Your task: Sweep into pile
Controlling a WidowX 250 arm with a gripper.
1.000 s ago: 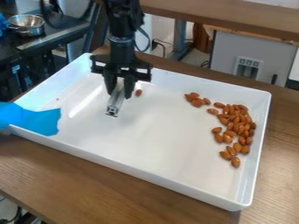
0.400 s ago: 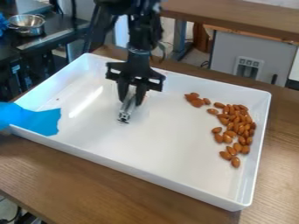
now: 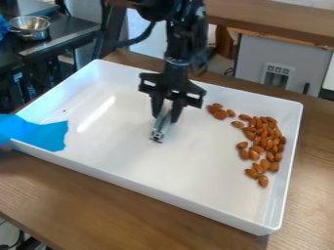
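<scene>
Brown wood-look counter [image 3: 98, 195], dark bench [image 3: 72, 31] behind at upper left with a metal bowl [image 3: 29, 28] on it. On the counter: big white tray [image 3: 150, 166], walls all round. Black arm [image 3: 177, 49] hangs over it from the top edge. Blue material [image 3: 40, 134] lies over the tray's left corner; can't tell what it is.

Main almond group [image 3: 264, 139], loose, inside the tray near its right wall. Smaller almond cluster [image 3: 219, 112] just off its upper-left end, nearer the back wall. My hand [image 3: 166, 113] is left of both, fingers closed only as far as the metal tool [image 3: 159, 131] between them allows. Tool slants down; can't tell if its tip touches the tray floor.

Step in hand, my call: sweep the outliers into the main group. I'd set the tool low and flat-side on, come in from behind the small cluster, and push slow toward the big group. Light pressure, or the tool may twist in my grip. Short strokes; almonds likely roll or slip round such a narrow edge. Stop before ramming the wall. Last, tuck in the lowest almond [image 3: 263, 181].
</scene>
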